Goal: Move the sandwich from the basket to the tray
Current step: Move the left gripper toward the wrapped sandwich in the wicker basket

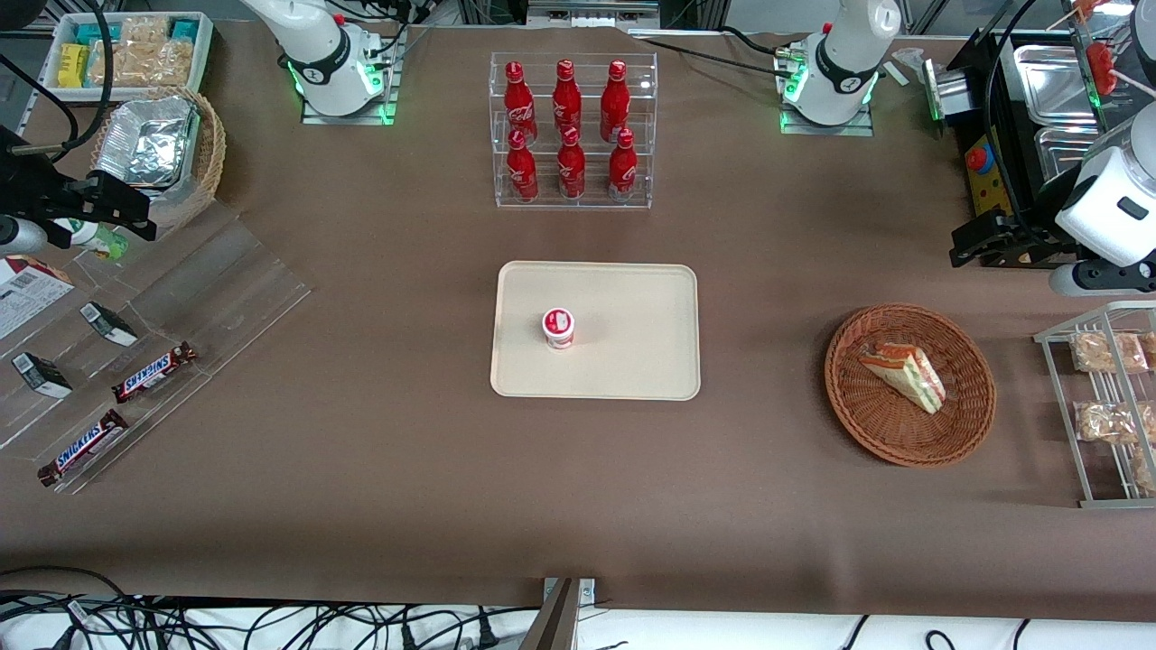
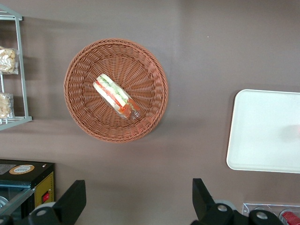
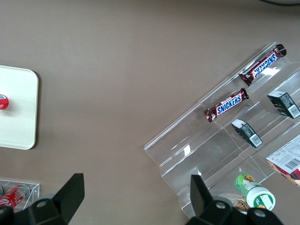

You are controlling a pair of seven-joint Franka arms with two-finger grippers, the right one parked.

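Basket [image 1: 909, 384] sits at lower right of the front frame, toward the working arm's end of the table — sandwich [image 1: 903, 376] lies in it, wrapped, roughly central, filling layers showing. Just beside the basket at the right edge, a wire rack [image 1: 1104, 411] with beige snack packets. Tray [image 1: 632, 361] at frame centre, well apart from the basket, with a small red-and-white cup [image 1: 558, 328] on it (upright). Farther up, a clear rack of red bottles [image 1: 569, 126]. Gripper [image 2: 138, 201] hangs high above the table beside the basket, fingers [image 2: 75, 199] spread wide apart — nothing between them.
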